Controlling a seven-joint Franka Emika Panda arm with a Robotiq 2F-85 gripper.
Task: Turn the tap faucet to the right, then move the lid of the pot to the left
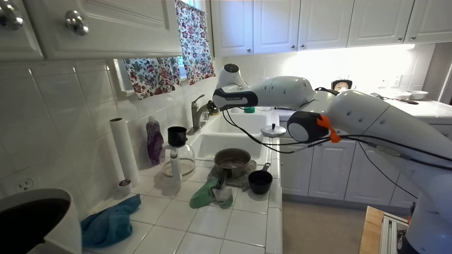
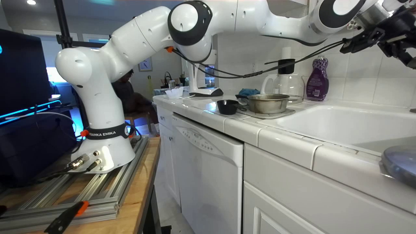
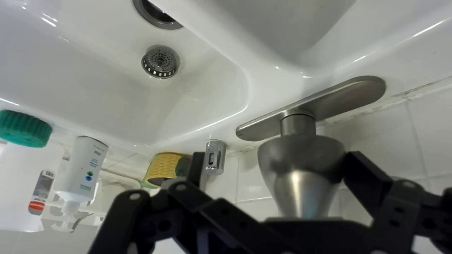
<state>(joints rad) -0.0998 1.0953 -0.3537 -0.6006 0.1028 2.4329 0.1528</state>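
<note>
The silvery tap faucet (image 1: 196, 116) stands behind the sink in an exterior view. In the wrist view its spout (image 3: 300, 162) points at the camera, above its base plate. My gripper (image 3: 275, 165) is open, with one finger on each side of the spout. The right-hand finger is against or very near the spout; the left-hand finger is well apart. In an exterior view my gripper (image 2: 395, 37) is at the right edge. The round lid (image 1: 279, 132) with a black knob lies on the sink's front edge; the lid (image 2: 399, 164) is partly cut off. The uncovered pot (image 2: 268, 104) sits on a cloth beside the sink.
The white double sink (image 1: 229, 135) lies below the gripper. A chrome cylinder (image 3: 216, 157) and a yellow pot (image 3: 166, 167) stand near the tap. A glass carafe (image 1: 185, 155), dark purple bottle (image 1: 154, 143), and small black pan (image 1: 260, 181) stand on the counter.
</note>
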